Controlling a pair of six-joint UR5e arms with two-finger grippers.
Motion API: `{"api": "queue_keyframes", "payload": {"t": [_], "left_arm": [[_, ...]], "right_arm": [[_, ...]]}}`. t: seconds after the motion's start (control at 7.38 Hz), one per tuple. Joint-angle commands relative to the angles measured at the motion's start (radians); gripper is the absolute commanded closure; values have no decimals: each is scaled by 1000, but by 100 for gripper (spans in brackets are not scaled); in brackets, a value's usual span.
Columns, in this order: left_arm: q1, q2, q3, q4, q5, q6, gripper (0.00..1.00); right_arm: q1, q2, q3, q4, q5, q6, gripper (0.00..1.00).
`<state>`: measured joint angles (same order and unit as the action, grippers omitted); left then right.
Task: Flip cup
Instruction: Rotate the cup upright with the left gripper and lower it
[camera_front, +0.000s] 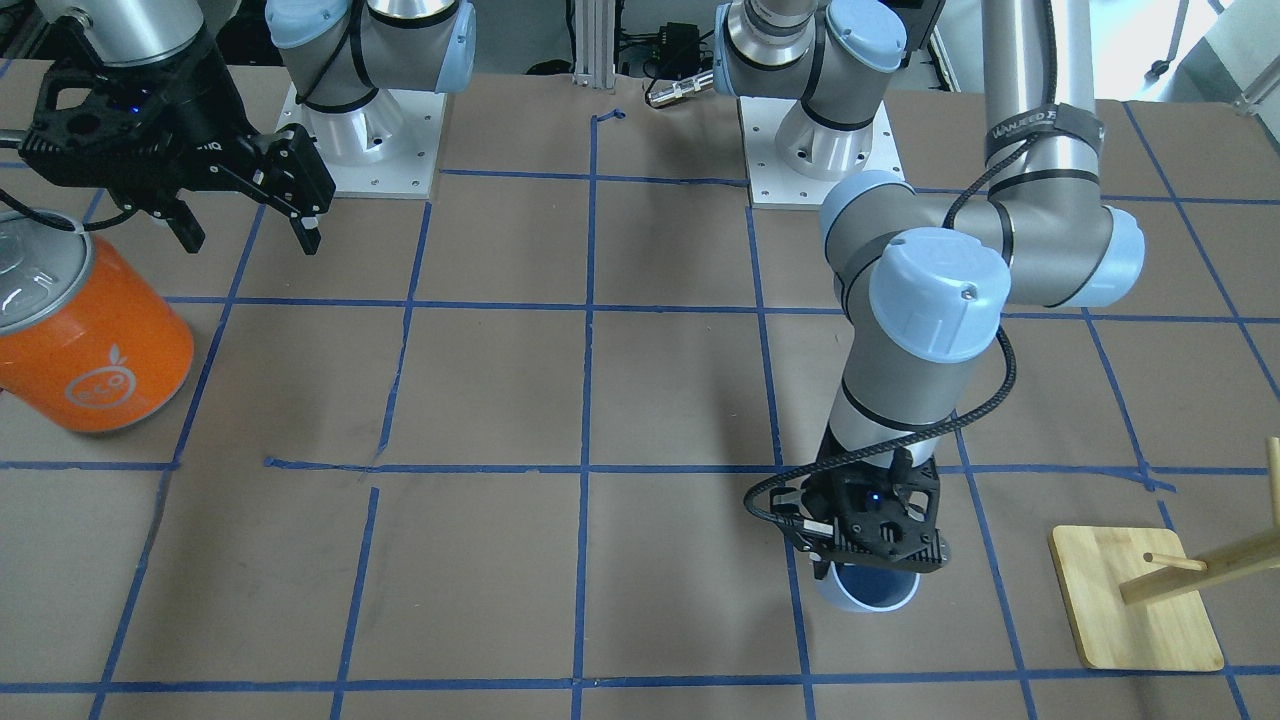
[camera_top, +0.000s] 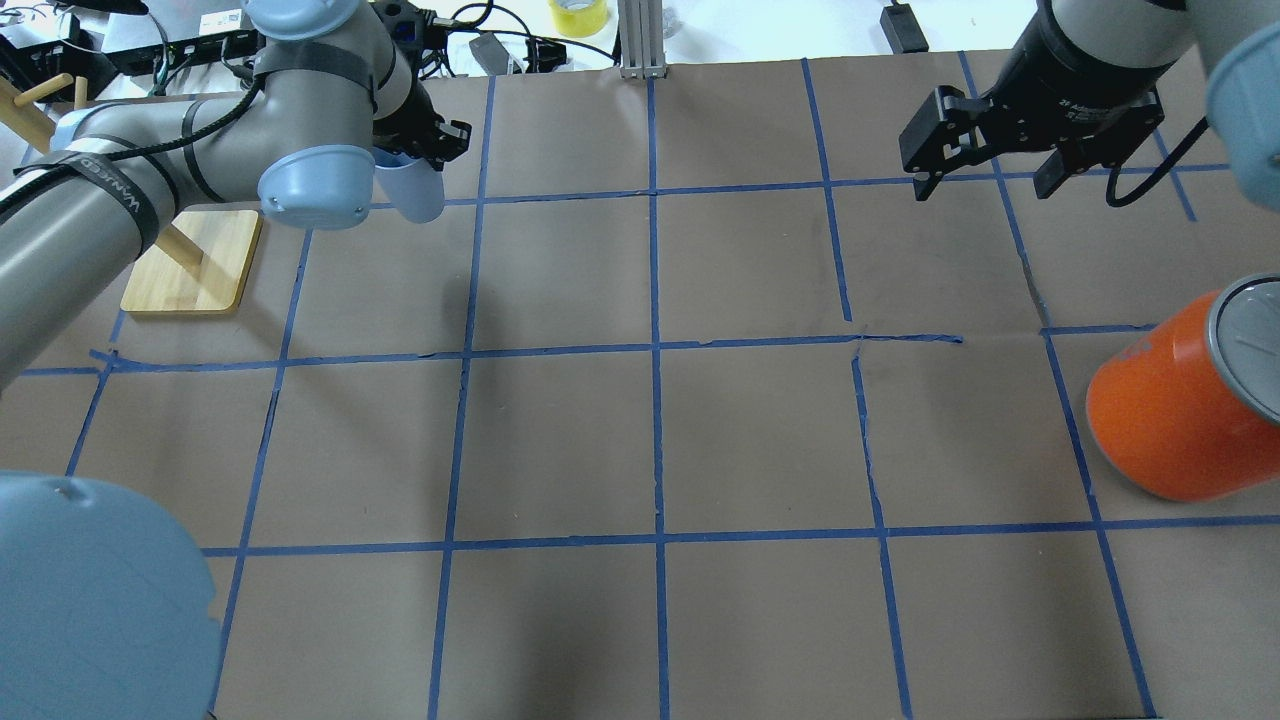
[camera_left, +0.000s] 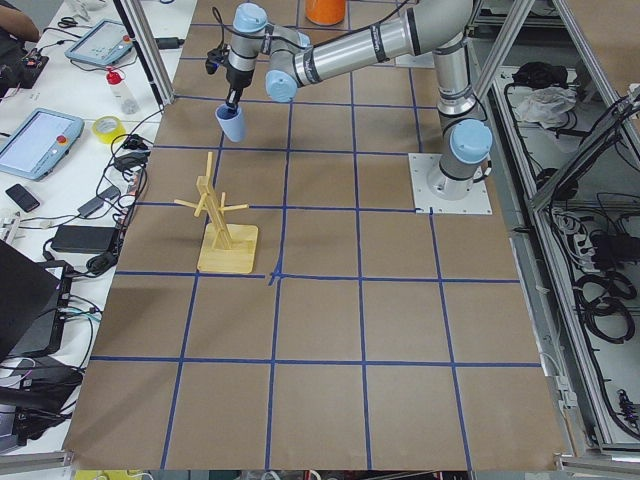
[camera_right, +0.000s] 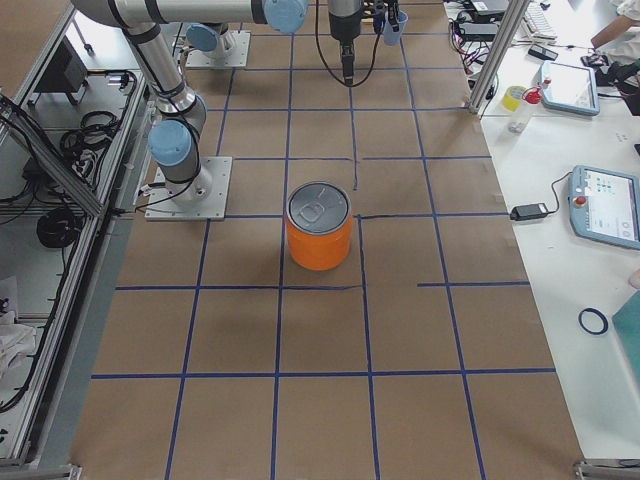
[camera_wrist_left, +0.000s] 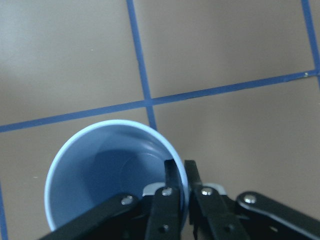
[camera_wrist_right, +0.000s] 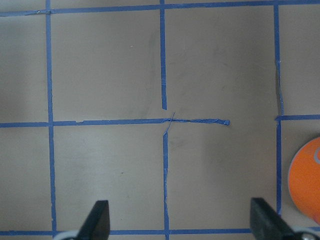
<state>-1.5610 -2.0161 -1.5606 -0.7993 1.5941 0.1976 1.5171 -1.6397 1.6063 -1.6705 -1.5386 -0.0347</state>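
Note:
The pale blue cup (camera_front: 868, 592) hangs mouth-up from my left gripper (camera_front: 880, 566), apparently a little above the brown table. In the left wrist view the gripper (camera_wrist_left: 182, 172) is shut on the cup's wall (camera_wrist_left: 100, 165), with one finger inside the rim and one outside. The cup also shows in the overhead view (camera_top: 412, 192) and the exterior left view (camera_left: 231, 123). My right gripper (camera_front: 250, 235) is open and empty, far from the cup, above the table near the orange can; it also shows in the overhead view (camera_top: 982, 185) and the right wrist view (camera_wrist_right: 180, 225).
A large orange can (camera_front: 90, 340) with a silver top stands on my right side (camera_top: 1180, 410). A wooden peg stand on a square base (camera_front: 1135, 600) stands beside the cup on my left (camera_top: 190, 260). Blue tape lines grid the table.

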Motion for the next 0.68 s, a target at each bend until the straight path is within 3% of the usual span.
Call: {"api": "queue_keyframes", "payload": {"t": [0.0, 0.54], "left_arm": [[56, -16, -70, 95, -2, 59, 100], [93, -52, -107, 149, -6, 57, 100]], "right_arm": [[0, -2, 3, 0, 0, -1, 0], [0, -2, 3, 0, 0, -4, 0]]}}
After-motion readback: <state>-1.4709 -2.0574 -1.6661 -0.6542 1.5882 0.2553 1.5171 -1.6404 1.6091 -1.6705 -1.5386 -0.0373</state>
